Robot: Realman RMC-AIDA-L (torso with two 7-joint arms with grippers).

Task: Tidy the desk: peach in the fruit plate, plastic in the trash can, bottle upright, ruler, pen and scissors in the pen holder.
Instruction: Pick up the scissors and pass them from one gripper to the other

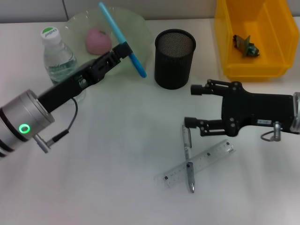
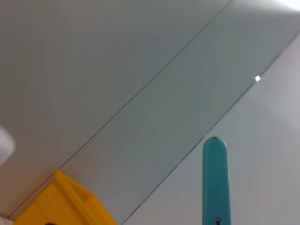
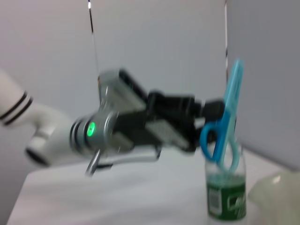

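White desk all round, pale wall behind. Nearest the front edge, a clear ruler (image 1: 199,164) lying flat on a slant, crossed by a silver pen (image 1: 188,159); both out on the desk, well apart from the holder. Just past the pen's far end, the right gripper (image 1: 191,106), reaching in from the right side, fingers spread wide, nothing between them, the lower fingertip close to the top of the pen.

Over on the left, the long left arm stretching away across the desk. At its end the left gripper (image 1: 123,49), clamped tight on blue scissors (image 1: 121,37), carried up off the desk on a slant in front of the fruit plate (image 1: 140,23). From the right wrist, the same grip from the side: handle loops on one side of the fingers, blades on the other.

Beside that arm, a water bottle (image 1: 58,58) standing upright, white cap on, green label. Pink peach (image 1: 97,40) resting in the pale plate at the back. Right of the plate, the black mesh pen holder (image 1: 174,58), upright. Far right corner, a yellow bin (image 1: 225,47) with a crumpled scrap of plastic (image 1: 246,46) lying inside.
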